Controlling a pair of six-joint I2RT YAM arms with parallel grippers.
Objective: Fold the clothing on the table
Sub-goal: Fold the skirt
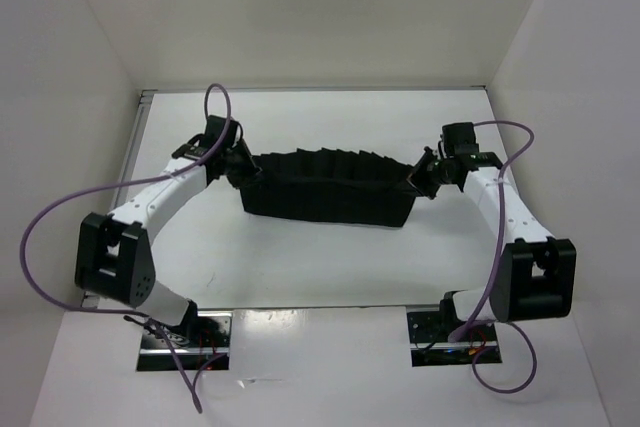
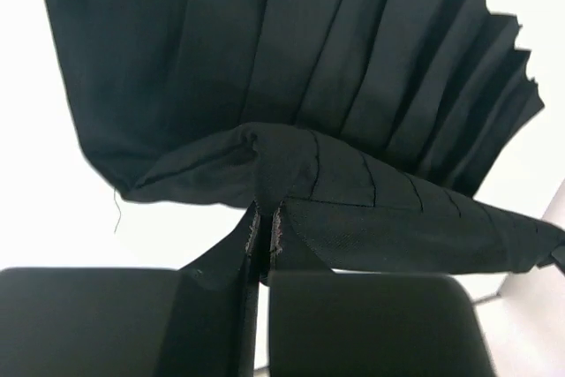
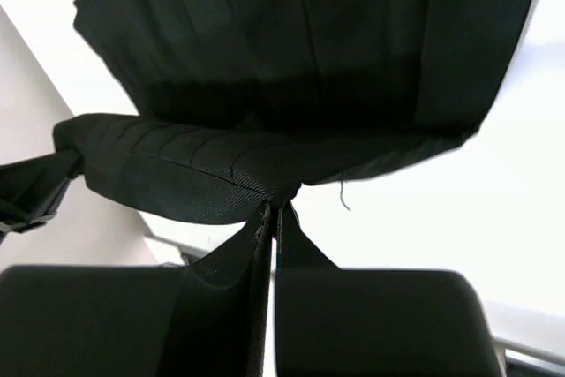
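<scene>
A soft black pleated fabric garment (image 1: 325,187) hangs stretched above the middle of the glossy white rectangular table (image 1: 300,267), held by its two upper corners. Toward the table's left side, the left black two-finger gripper (image 2: 265,222) has its jaws pressed together on a pinch of the stitched top band. Toward the table's right side, the right black two-finger gripper (image 3: 272,214) nips the opposite corner the same way. The cloth runs out from each claw's tips, sags between them and fans into fine pleats. Whether its lower hem touches the table cannot be told. It looks light and limp, neither stiff nor fragile, likely to droop and bunch when slackened. The firmer seamed band at the corners looks the surest place to hold it.
</scene>
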